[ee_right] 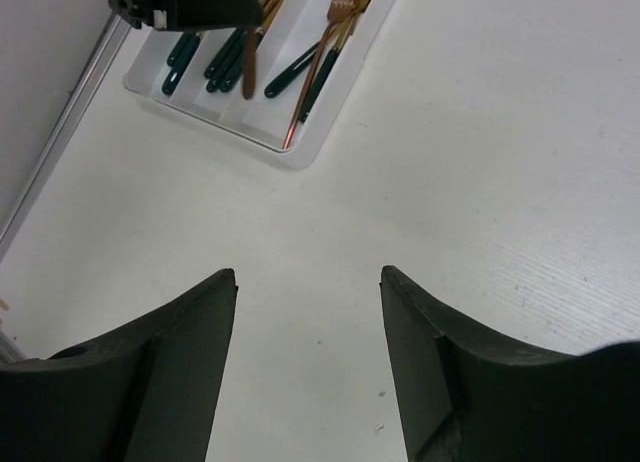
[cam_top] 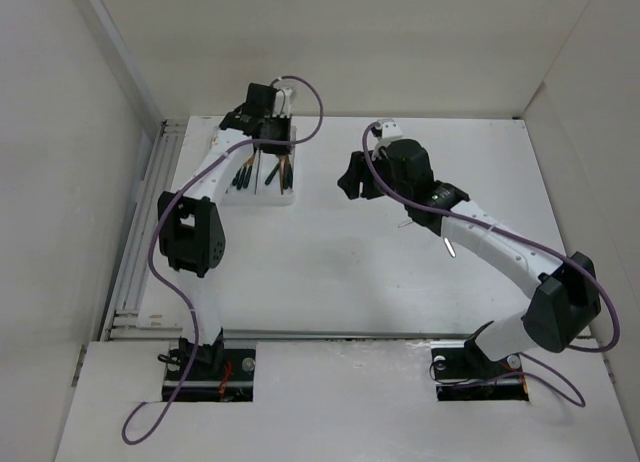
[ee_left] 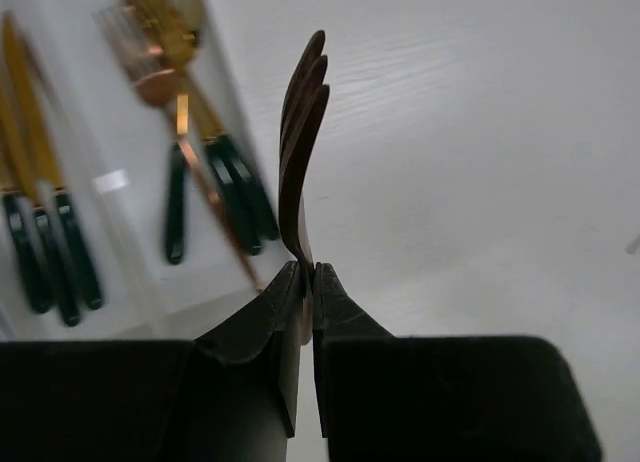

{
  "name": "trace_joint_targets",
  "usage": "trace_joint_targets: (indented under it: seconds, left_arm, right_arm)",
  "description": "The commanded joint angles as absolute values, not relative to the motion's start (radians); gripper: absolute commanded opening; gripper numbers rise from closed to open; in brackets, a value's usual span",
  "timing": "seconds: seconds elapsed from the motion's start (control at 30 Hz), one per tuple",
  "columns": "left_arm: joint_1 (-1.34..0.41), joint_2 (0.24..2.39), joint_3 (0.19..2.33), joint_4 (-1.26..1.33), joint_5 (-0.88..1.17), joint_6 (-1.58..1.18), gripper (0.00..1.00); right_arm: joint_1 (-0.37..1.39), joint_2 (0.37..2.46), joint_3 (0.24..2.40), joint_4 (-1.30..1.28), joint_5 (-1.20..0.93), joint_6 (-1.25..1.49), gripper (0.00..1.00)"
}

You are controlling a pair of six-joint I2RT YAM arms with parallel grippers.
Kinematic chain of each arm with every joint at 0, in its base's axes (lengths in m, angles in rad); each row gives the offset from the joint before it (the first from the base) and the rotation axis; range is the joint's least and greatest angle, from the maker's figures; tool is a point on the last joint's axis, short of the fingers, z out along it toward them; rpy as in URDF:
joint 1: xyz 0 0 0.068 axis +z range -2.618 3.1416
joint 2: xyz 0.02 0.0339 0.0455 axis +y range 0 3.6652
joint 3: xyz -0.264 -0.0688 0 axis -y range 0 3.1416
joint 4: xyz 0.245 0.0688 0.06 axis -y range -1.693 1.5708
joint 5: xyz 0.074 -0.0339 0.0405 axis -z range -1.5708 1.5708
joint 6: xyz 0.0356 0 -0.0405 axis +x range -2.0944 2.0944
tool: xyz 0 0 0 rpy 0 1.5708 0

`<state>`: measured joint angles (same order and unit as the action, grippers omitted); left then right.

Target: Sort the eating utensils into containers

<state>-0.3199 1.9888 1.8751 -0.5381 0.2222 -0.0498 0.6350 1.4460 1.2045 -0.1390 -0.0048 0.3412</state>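
here, fork (ee_left: 303, 142) edge-on, handle hidden in left gripper (ee_left: 308, 279)

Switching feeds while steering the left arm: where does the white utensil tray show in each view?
Top external: utensil tray upper left, under the left arm's wrist.
Left wrist: tray along the left edge, blurred, green-handled utensils inside.
Right wrist: tray at the top, left of centre, near corner towards the camera.
Shared landmark: the left tool, shut on a fork, beside or over the tray in every view.
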Motion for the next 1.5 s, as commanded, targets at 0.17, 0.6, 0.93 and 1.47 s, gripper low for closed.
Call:
trace_joint_targets:
  seconds: [0.17, 0.6, 0.93, 1.47]
  left_arm:
    - [-0.172, 2.154, 2.005, -0.63, 0.067, 0.023, 0.0]
    - [-0.135, 2.309, 2.141, -0.65, 0.322, 0.005, 0.0]
    - [-0.126, 2.232, 2.226, -0.65, 0.046, 0.05, 0.0]
    - [-0.149, 2.322, 2.181, -0.634, 0.365, 0.015, 0.0]
  right_arm:
    - [0.586, 1.545, 1.336, -0.071, -0.086, 0.293, 0.65]
    - [0.537, 1.675, 1.453, -0.121, -0.141, 0.275, 0.65]
    - [0.528, 1.716, 1.483, -0.13, -0.172, 0.265, 0.65]
    - [0.528, 1.697, 1.467, -0.149, -0.164, 0.256, 0.65]
